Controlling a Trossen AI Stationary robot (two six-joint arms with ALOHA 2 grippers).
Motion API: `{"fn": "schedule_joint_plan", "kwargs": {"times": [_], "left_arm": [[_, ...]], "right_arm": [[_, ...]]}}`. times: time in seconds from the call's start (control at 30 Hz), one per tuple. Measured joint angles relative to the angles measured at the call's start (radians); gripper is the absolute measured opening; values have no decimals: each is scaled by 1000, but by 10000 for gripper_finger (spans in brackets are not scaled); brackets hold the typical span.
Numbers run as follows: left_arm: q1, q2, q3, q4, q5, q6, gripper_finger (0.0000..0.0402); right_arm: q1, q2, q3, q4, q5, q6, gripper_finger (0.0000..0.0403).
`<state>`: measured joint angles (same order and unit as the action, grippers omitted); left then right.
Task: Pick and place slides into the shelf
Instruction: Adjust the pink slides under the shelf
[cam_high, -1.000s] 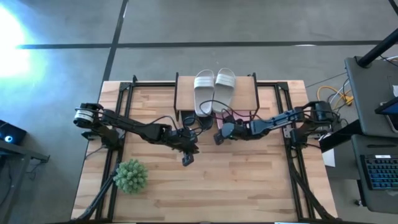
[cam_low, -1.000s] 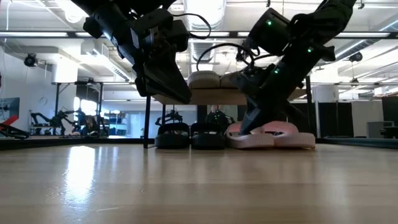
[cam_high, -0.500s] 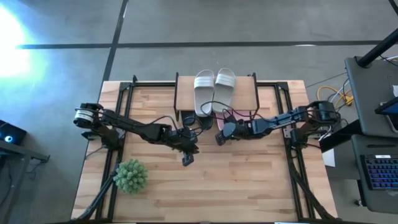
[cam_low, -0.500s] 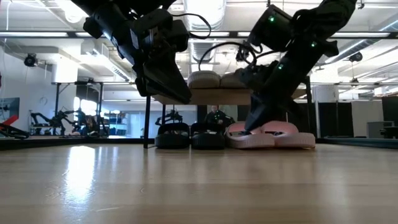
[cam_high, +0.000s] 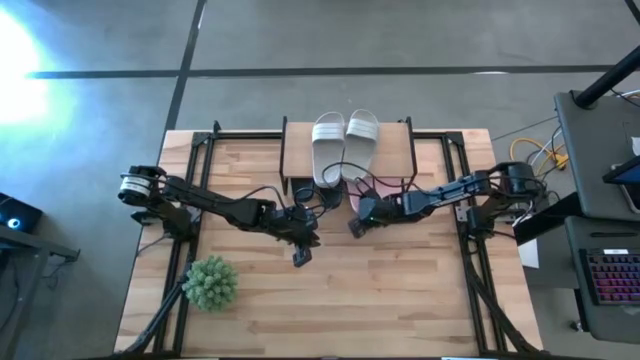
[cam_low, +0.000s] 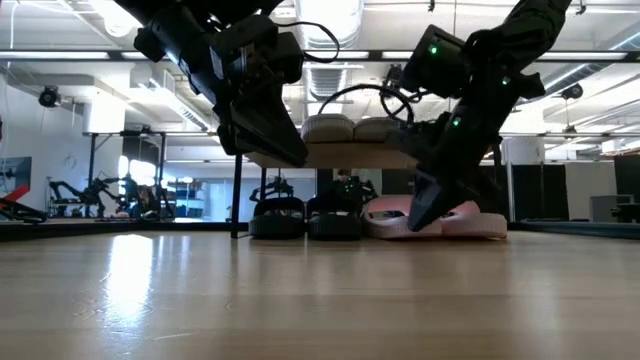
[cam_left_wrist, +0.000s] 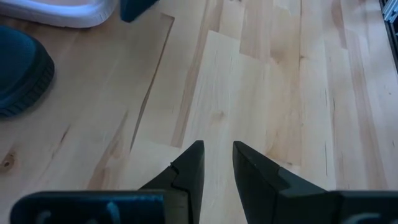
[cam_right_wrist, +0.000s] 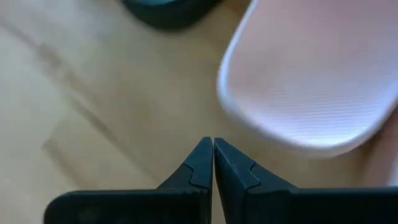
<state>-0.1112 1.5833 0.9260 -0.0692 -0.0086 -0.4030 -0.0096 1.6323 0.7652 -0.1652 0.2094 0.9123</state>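
The shelf (cam_high: 398, 150) stands at the table's far middle, with the two light grey-white slides (cam_high: 343, 143) lying on its board. Under it on the table stand the black slides (cam_low: 305, 215) and, to their right, the pale pink slides (cam_low: 455, 220). My right gripper (cam_low: 420, 214) is shut and slants down in front of the pink pair. Its tips (cam_right_wrist: 213, 146) hover over the wood just short of a pink slide's rounded end (cam_right_wrist: 311, 81). My left gripper (cam_left_wrist: 217, 152) hangs above bare table near the middle, slightly open, with nothing between its fingers.
A green spiky plant ball (cam_high: 210, 283) lies at the table's near left. Black frame rails (cam_high: 470, 190) run along both sides of the table. Bare wood (cam_high: 400, 290) spreads across the near half.
My right gripper has tipped more steeply downward. Its tips have come off the pink slide's front and shifted a little toward the table's right and near side. The slides have stayed where they were.
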Motion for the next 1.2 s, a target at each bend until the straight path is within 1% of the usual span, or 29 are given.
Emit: {"fn": "schedule_joint_plan", "kwargs": {"times": [0.13, 0.4, 0.63, 0.67, 0.87, 0.93, 1.0, 1.07, 1.2], "left_arm": [[0, 0, 0, 0, 0, 0, 70], [0, 0, 0, -2, 0, -1, 70], [0, 0, 0, -2, 0, -1, 70], [0, 0, 0, -2, 0, -1, 70], [0, 0, 0, -2, 0, -3, 70], [0, 0, 0, -2, 0, -4, 70], [0, 0, 0, -1, -2, -4, 70], [0, 0, 0, -2, -5, -4, 70], [1, 0, -1, -2, -6, -4, 70]], "right_arm": [[-11, 14, 0, -21, 85, 3, 8], [-18, 21, 0, -15, 186, 3, 8], [-20, 21, 0, -7, 175, 0, 8], [-20, 20, 0, -7, 161, -1, 8], [-1, -16, 0, -1, -53, -20, 8], [27, -41, 0, -9, -85, -27, 8], [54, -72, 0, -30, -85, -11, 8], [78, -105, 0, -76, -58, 39, 8], [117, -162, 0, -278, 84, 208, 8]]}}
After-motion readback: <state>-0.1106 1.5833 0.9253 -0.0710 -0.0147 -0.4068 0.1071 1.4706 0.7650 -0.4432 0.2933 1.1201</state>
